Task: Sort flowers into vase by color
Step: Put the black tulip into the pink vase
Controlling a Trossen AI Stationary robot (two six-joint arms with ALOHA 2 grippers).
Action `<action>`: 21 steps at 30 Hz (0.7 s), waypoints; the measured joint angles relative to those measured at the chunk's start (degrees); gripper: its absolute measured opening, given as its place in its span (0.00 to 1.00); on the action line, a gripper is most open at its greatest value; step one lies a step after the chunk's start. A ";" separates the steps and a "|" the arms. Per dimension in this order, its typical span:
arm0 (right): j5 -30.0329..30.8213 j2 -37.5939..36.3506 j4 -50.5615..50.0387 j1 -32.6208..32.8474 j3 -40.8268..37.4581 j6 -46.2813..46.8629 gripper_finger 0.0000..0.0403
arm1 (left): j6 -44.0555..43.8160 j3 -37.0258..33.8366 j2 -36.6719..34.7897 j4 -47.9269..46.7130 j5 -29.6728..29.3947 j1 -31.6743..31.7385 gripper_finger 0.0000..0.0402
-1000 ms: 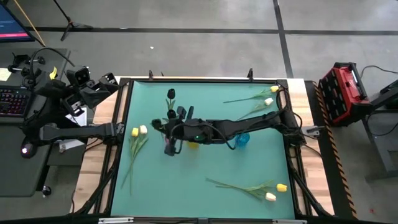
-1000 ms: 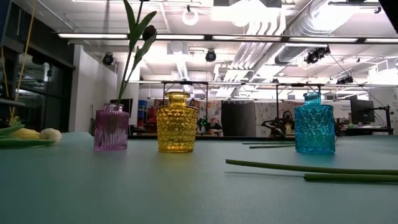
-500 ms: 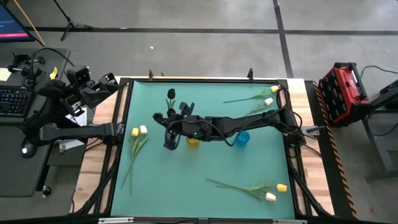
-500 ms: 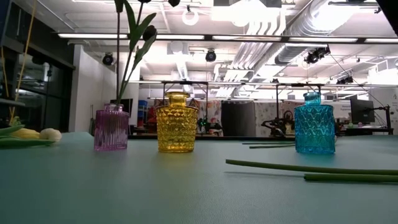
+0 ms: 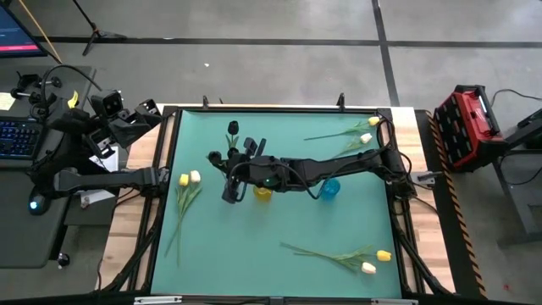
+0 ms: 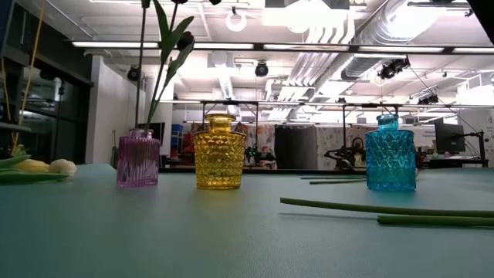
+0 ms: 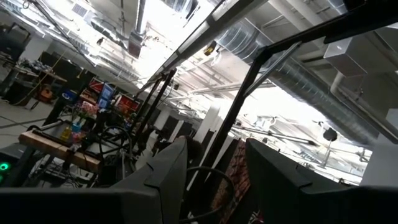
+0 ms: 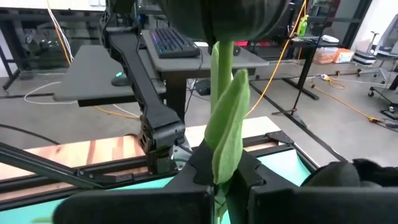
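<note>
My right arm reaches across the table, and its gripper [image 5: 229, 169] [image 8: 216, 177] is shut on a black tulip [image 8: 227, 124] above the purple vase [image 6: 139, 158]. In the low view the tulip's stem [image 6: 142, 69] stands nearly upright and reaches down to the vase's mouth. Another black tulip [image 6: 182, 40] [image 5: 233, 129] stands in that vase and leans over its rim. The yellow vase [image 6: 219, 151] and the blue vase [image 6: 390, 153] hold nothing. My left gripper [image 7: 214, 174] is open beyond the table's left edge and points up into the room. My right gripper pinches the tulip's green stem and leaf [image 8: 219, 163] between its two fingers, some way below the black head [image 8: 230, 15]. The fingers come roughly level from the table's right and lie across the stem. The tulip stands upright, its lower end at the purple vase's mouth.
A yellow and a white tulip [image 5: 188, 179] lie near the table's left edge. Two more [image 5: 368, 129] lie at the far right, and two [image 5: 373, 261] at the near right. Their stems [image 6: 386, 208] cross the low view's right half. A red case [image 5: 466, 119] stands off the table's right.
The held tulip's stem has come into the low view. It was absent a second ago and now stands nearly upright over the purple vase, shifted slightly toward the vase's left side. My right wrist has turned a little and the arm stays where it was.
</note>
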 joint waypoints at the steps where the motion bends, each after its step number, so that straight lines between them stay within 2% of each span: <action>1: -0.03 0.00 -0.05 0.00 0.24 0.00 0.00 | 0.00 0.00 0.00 0.00 0.00 0.00 0.38; 21: -0.66 -0.11 -6.29 -0.47 0.51 4.71 0.00 | 0.01 0.00 0.00 0.00 -0.02 0.00 0.38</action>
